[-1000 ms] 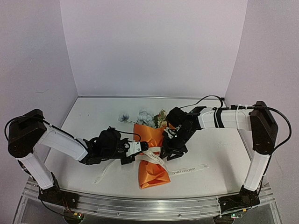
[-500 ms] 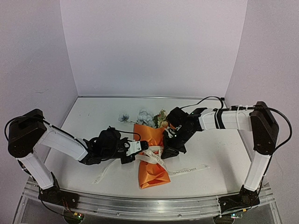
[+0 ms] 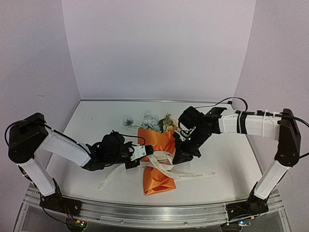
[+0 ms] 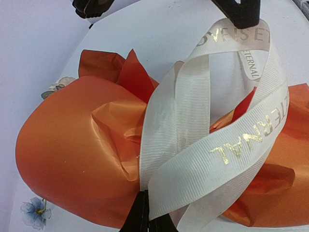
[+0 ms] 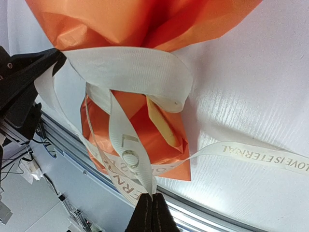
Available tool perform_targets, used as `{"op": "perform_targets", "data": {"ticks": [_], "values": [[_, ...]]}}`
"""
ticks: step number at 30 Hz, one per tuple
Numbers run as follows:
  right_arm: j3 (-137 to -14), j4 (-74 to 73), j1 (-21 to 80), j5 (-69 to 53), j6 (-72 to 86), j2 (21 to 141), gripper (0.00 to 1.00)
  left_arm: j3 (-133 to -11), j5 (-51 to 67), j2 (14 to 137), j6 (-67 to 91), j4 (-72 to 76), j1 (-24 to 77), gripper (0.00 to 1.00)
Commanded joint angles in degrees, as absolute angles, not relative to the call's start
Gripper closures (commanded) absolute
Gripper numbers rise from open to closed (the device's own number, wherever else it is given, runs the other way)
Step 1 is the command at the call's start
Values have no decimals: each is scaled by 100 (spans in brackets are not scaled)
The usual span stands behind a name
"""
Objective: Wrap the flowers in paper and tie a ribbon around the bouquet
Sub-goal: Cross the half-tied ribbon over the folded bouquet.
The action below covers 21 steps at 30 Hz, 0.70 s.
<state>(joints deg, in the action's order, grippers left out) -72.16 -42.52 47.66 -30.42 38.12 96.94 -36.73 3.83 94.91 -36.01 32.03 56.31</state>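
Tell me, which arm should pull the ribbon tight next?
Probably right: the right tool is shut on the ribbon looped over the bouquet, its arm stretched out with room to draw back. The left tool anchors the other strand.

The paper (image 3: 155, 181) hides the stems of the flowers (image 3: 150, 121). In the left wrist view, folds hide part of the lettering on the ribbon (image 4: 212, 145); in the right wrist view it runs past the right edge.

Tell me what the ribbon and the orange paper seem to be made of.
Ribbon: woven fabric, probably grosgrain; fine ribs show, matte cream, shiny gold lettering. Paper: thin sheet, likely tissue or coated wrap; sharp creases, soft sheen.
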Motion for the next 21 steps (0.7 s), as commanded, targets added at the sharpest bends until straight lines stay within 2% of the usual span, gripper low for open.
{"op": "perform_targets", "data": {"ticks": [1, 21], "values": [[-7871, -5036, 4787, -2849, 3337, 9674, 100, -3688, 397, 9353, -3663, 3313, 5642, 98], [-9723, -5675, 4432, -2902, 3375, 10825, 100, -3622, 41, 8771, -3361, 2541, 6290, 95]]}}
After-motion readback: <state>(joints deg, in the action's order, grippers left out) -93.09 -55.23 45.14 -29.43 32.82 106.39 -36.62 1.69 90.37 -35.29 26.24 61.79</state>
